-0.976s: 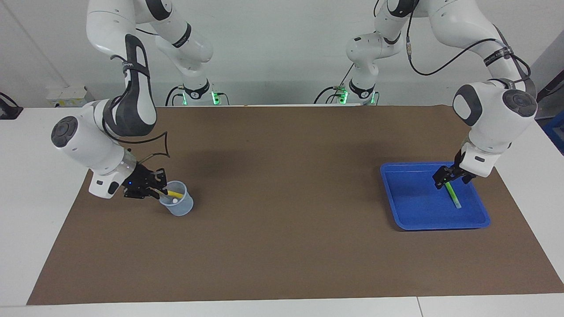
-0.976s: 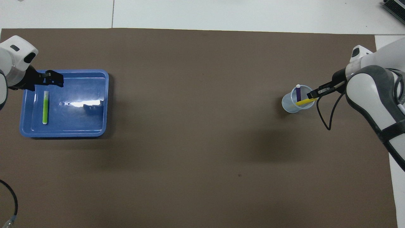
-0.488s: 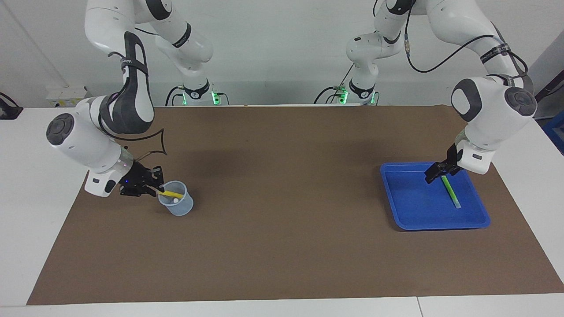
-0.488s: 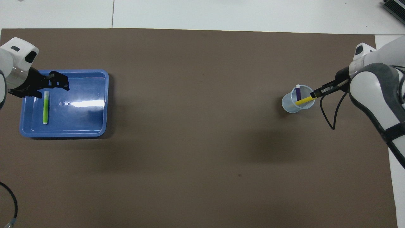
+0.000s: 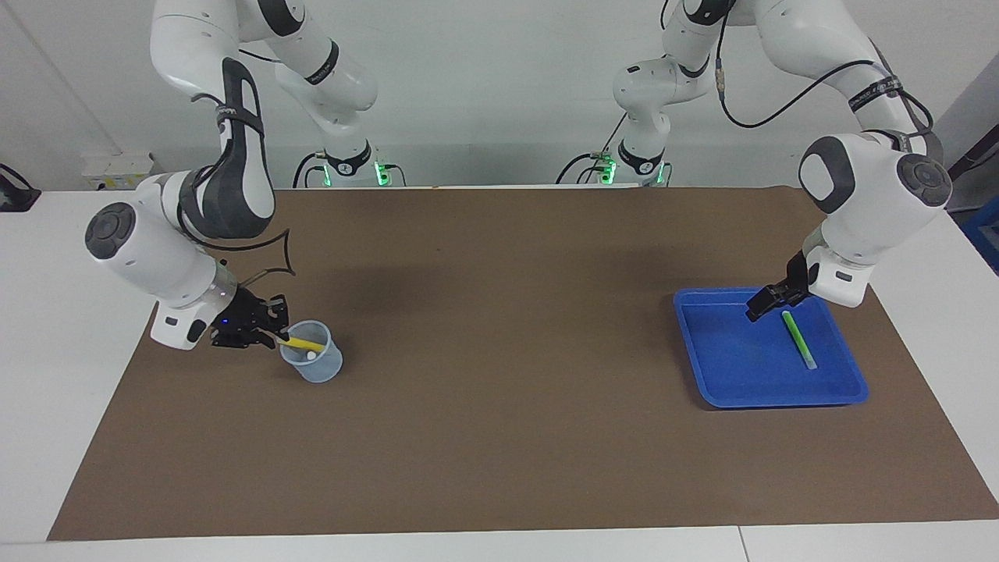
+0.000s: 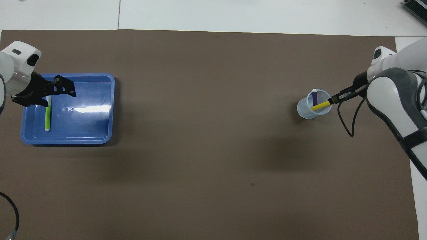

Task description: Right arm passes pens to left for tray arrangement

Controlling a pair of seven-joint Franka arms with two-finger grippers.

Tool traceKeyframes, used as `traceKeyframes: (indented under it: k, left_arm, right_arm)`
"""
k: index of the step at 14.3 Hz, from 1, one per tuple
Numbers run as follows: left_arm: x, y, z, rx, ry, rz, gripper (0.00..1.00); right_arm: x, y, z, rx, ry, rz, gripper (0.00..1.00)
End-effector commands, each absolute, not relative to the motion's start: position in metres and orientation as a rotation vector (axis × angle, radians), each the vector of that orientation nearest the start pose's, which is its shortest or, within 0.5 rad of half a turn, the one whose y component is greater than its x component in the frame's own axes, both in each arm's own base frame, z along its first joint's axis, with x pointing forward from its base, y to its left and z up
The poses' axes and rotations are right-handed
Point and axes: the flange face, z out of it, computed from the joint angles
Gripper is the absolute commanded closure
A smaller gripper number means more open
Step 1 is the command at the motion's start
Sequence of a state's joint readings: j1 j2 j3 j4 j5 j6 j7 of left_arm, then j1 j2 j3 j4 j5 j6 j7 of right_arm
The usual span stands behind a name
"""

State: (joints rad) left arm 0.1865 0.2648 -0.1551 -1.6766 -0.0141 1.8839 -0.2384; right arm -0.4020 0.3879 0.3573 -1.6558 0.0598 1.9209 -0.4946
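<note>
The green pen lies flat in the blue tray, toward the left arm's end of the table. Just above it, over the tray, my left gripper hangs open and holds nothing. At the other end of the table a translucent cup holds the purple pen upright. The yellow pen leans out over the cup's rim, and my right gripper is around its upper end.
A brown mat covers most of the white table. A loose black cable hangs from the right wrist close to the cup. Nothing else stands on the mat between cup and tray.
My left gripper has drifted toward the table's middle, with the green pen still in the tray. The right gripper has stayed at the cup with the yellow pen.
</note>
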Motion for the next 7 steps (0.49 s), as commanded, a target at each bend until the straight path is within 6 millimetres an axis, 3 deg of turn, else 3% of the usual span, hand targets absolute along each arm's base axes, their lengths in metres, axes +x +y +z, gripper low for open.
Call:
traceKeyframes:
  k: [1,7]
  left_arm:
    - [0.6255,0.0215,0.4526,-3.159,-0.467,0.114,0.01]
    - [0.6240,0.0204,0.4522,-3.154,-0.488,0.129,0.01]
  right_arm:
    - [0.6428,-0.0463,0.3878,-2.885,-0.576,0.098,0.74]
    - [0.6410,-0.0440,0.3862,-2.887,-0.558,0.117,0.75]
